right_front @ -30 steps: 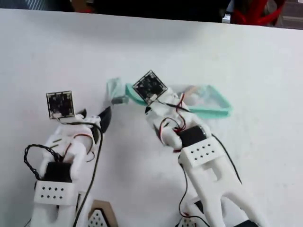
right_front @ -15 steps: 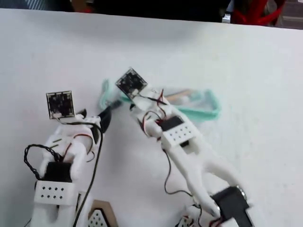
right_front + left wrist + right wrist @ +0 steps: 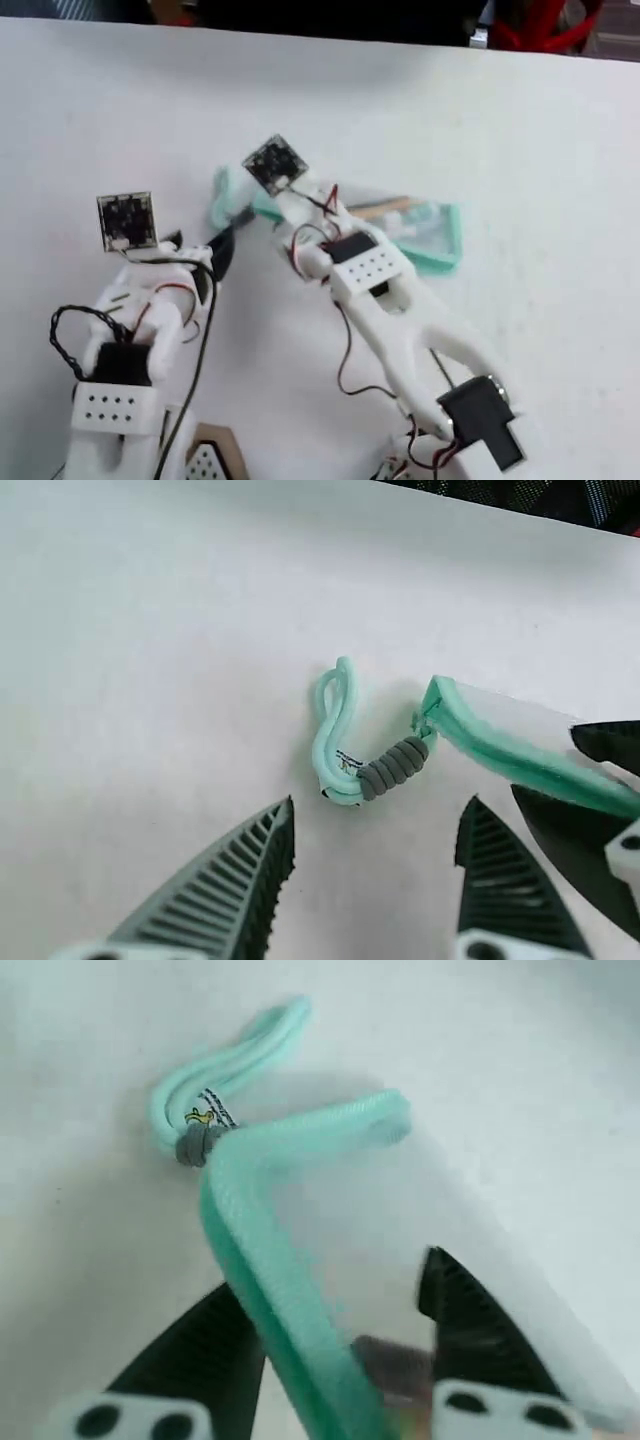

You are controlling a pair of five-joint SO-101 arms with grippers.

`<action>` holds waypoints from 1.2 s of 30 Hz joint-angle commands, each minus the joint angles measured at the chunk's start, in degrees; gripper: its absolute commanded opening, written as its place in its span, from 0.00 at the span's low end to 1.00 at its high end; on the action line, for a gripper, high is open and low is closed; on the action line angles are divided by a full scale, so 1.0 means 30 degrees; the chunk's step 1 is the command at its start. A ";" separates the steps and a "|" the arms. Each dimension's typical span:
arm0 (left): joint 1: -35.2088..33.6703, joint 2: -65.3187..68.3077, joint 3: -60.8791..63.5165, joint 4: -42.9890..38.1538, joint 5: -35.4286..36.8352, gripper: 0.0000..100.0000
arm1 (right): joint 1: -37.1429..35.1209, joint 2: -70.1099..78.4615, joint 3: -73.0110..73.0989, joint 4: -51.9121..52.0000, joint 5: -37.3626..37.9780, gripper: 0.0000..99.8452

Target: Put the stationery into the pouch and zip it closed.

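A mint-rimmed clear pouch [image 3: 432, 243] lies mid-table with a wooden pencil [image 3: 380, 209] showing inside it. At its left end are a mint strap loop [image 3: 335, 725] and a grey ribbed cord [image 3: 395, 768]. My right gripper [image 3: 335, 1280] sits at that end, its fingers on either side of the green rim [image 3: 280, 1320] and the clear wall, open around the pouch's edge. In the high view the right gripper [image 3: 268, 207] lies under its wrist camera. My left gripper [image 3: 378, 820] stands open just short of the loop, holding nothing; in the high view the left gripper [image 3: 200, 246] is left of the pouch.
The white table [image 3: 520, 130] has free room all around the pouch. Its far edge runs along the top of the high view, with dark clutter behind. The right arm's body [image 3: 400, 330] crosses the near middle. A black finger of the right gripper [image 3: 585, 815] shows in the left wrist view.
My right gripper has slid left along the pouch to its left end. The pouch shifted left and turned a little with it. The left arm stayed still.
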 commanded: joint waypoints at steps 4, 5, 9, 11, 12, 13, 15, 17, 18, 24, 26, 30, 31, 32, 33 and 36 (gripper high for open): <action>0.0220 -0.0220 -0.0088 -0.0440 -0.0205 0.26 | 0.0044 -0.1363 -0.0147 0.2037 -0.0469 0.25; 0.0220 -0.0220 -0.0088 -0.0440 -0.0205 0.26 | 0.0044 -0.1538 -0.0147 0.2535 -0.0469 0.25; 0.0220 -0.0220 -0.0088 -0.0440 -0.0205 0.26 | -0.0601 -0.2242 -0.0147 0.4967 -0.0264 0.25; 0.0220 -0.0220 -0.0088 -0.0440 -0.0205 0.26 | -0.1363 -0.2330 -0.0147 0.6403 0.0703 0.27; 0.0220 -0.0220 -0.0088 -0.0440 -0.0205 0.26 | -0.1832 -0.2330 -0.0147 0.7106 0.1407 0.29; 0.0220 -0.0220 -0.0088 -0.0440 -0.0205 0.26 | -0.2271 -0.2330 -0.0147 0.7722 0.1905 0.32; 0.0220 -0.0220 -0.0088 -0.0410 -0.0557 0.26 | -0.2916 -0.2359 -0.0147 0.8718 0.2901 0.37; 0.0220 -0.0220 -0.0088 -0.0410 -0.1289 0.26 | -0.2974 -0.2505 -0.0205 0.9304 0.3311 0.40; 0.0220 -0.0220 -0.0088 -0.0381 -0.1436 0.26 | -0.2799 -0.2535 -0.0264 0.9568 0.3429 0.39; 0.0190 -0.0220 -0.0088 -0.0293 -0.1495 0.26 | -0.2476 -0.3121 -0.0791 1.1414 0.3458 0.39; 0.0190 -0.0220 -0.0088 -0.0264 -0.1495 0.26 | -0.1949 -0.4264 -0.1817 1.3231 0.3458 0.38; 0.0190 -0.0220 -0.0117 -0.0264 -0.1495 0.26 | 0.1832 -0.7399 -0.3956 1.5165 0.3458 0.23; 0.0190 -0.0220 -0.0147 -0.0264 -0.1495 0.25 | 0.3414 -0.8103 -0.4249 1.4960 0.3458 0.16; 0.0190 -0.0220 -0.0205 -0.0322 -0.1495 0.25 | 0.4967 -0.8718 -0.4396 1.4432 0.3458 0.08; 0.0190 -0.0220 -0.0205 -0.0381 -0.1495 0.24 | 0.6520 -0.9245 -0.4425 1.3729 0.3341 0.01; 0.0190 -0.0220 -0.0498 -0.0381 -0.1495 0.13 | 1.0447 -0.9656 -0.3927 1.1912 0.3282 0.07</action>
